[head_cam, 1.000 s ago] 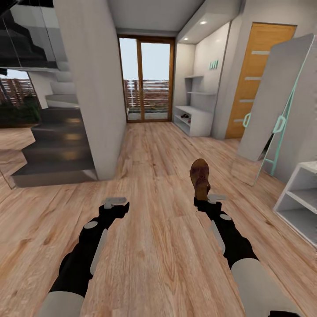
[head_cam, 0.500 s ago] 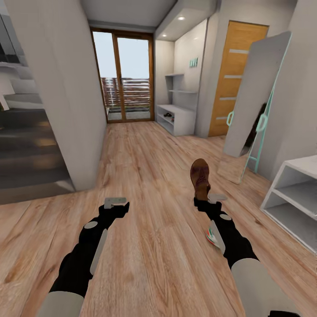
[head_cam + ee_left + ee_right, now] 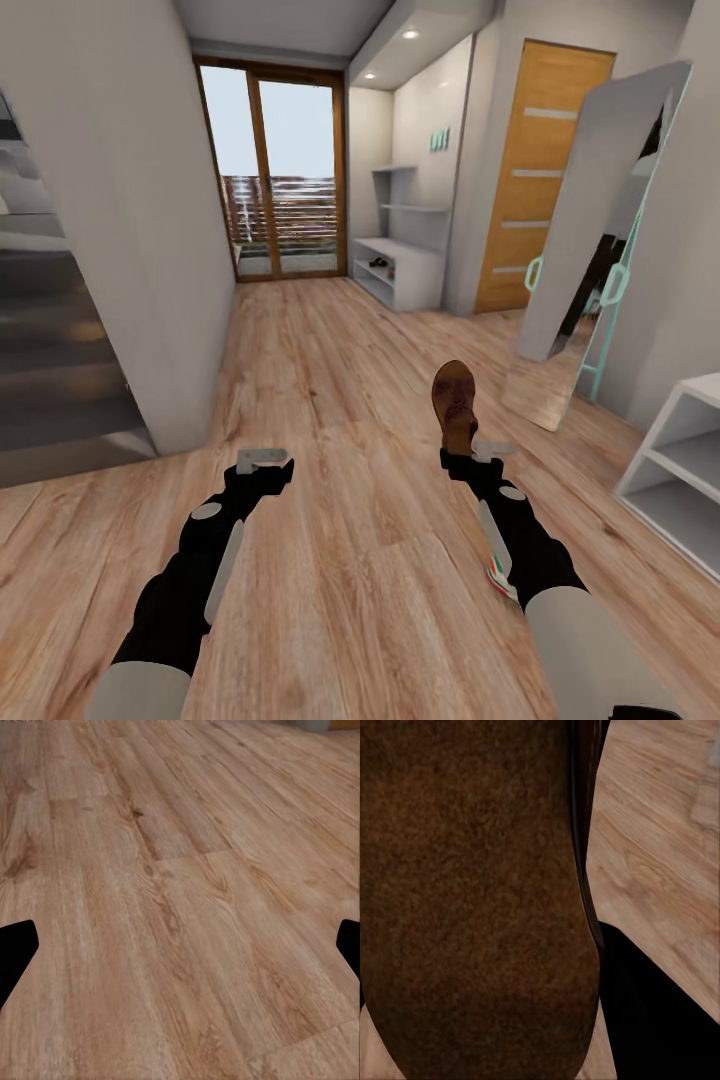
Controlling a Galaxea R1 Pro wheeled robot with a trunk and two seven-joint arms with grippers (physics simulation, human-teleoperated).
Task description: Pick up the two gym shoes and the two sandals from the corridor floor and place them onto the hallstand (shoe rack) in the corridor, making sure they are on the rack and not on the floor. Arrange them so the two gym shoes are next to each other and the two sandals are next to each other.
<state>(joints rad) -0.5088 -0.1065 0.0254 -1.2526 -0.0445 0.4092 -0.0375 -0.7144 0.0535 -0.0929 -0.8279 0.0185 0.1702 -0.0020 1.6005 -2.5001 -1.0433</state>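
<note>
Fingers of the right gripper (image 3: pixel 462 453) are clamping one brown sandal (image 3: pixel 455 400) by its heel, toe pointing ahead above the corridor floor (image 3: pixel 340 380). Looks stiff and light; the leather could slip. Left gripper (image 3: pixel 262 460) is hanging spread, empty.

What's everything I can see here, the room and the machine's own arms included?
Sandal: one, dark brown, held in the right gripper.
Gym shoe: one, white with green and red, on the floor under the right arm.
Floor: light brown wood planks.
Hallstand: one, pale grey, far end of the corridor; something small and dark on its lower shelf.
Low white shelf unit: one, right edge.
Leaning mirror: one, mint frame, right wall.
Wooden door: one, orange-brown.
Glass doors: far end.
Left gripper: open, empty.
Right gripper: shut on sandal.
</note>
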